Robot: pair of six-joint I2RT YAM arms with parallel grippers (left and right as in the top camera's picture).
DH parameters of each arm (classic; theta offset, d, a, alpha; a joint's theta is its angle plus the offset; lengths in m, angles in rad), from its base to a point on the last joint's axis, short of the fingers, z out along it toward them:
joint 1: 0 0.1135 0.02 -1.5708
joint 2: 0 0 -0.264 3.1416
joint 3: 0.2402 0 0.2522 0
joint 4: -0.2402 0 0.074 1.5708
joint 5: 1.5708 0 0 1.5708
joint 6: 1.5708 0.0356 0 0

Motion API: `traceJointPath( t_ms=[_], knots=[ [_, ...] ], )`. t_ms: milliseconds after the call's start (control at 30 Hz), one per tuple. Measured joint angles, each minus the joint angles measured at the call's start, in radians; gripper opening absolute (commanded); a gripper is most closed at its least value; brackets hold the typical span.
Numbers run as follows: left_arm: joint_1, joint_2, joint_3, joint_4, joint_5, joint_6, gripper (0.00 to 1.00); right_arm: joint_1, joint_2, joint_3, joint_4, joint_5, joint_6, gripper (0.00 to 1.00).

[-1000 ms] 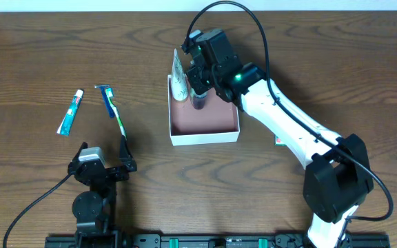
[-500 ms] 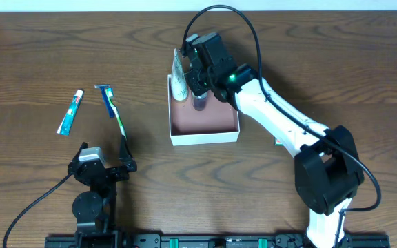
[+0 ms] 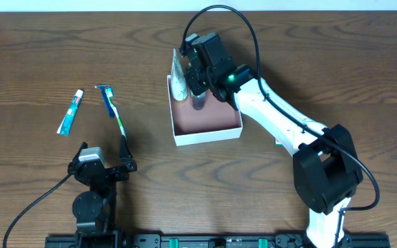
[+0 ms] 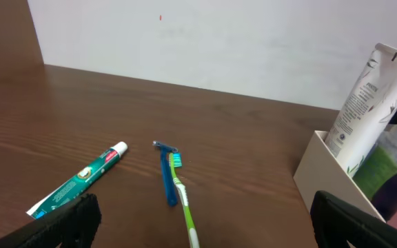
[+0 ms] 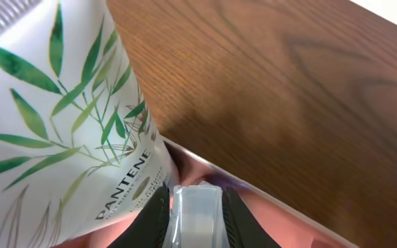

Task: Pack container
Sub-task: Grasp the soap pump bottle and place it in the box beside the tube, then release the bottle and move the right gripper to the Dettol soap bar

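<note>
The right tool (image 3: 198, 87) is narrowed around a small clear plastic bottle (image 5: 196, 210), inside the container (image 3: 209, 136). This thin-walled white square box with a pink floor sits upper centre in the overhead view. A glossy leaf-printed tube (image 3: 178, 77) leans just beside the bottle. The left tool (image 3: 103, 157), lower left, gapes wide and empty over the wood-grain surface (image 3: 33, 55).

Tube (image 3: 178, 77) and bottle (image 3: 198, 102) sit in container (image 3: 209, 136), toothpaste (image 3: 70, 112) well left.

**Far corner crowded, near floor free**

A leaning white leaf-printed tube (image 3: 178, 77) and the right pincer (image 5: 196, 219), clamped on a small clear bottle (image 3: 198, 103), block the far-left corner of the white-walled, pink-floored container (image 3: 209, 137); its near floor is bare. Bare wooden surface (image 3: 147, 83) separates it from the blue razor (image 3: 107, 101) and green toothbrush (image 3: 120, 124).
</note>
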Motion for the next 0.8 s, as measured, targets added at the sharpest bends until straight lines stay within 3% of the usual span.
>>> traceJointPath(
  t_ms=[67, 167, 267, 800],
  knots=[
    [0.0, 0.0, 0.0, 0.0, 0.0, 0.0, 0.98, 0.0, 0.0, 0.0, 0.002, 0.0, 0.0, 0.11],
    [0.0, 0.0, 0.0, 0.0, 0.0, 0.0, 0.98, 0.0, 0.0, 0.0, 0.003, 0.0, 0.003, 0.41],
    [0.0, 0.0, 0.0, 0.0, 0.0, 0.0, 0.98, 0.0, 0.0, 0.0, 0.017, 0.003, 0.003, 0.59],
    [0.0, 0.0, 0.0, 0.0, 0.0, 0.0, 0.98, 0.0, -0.046, 0.001, -0.004, 0.003, -0.004, 0.64]
  ],
)
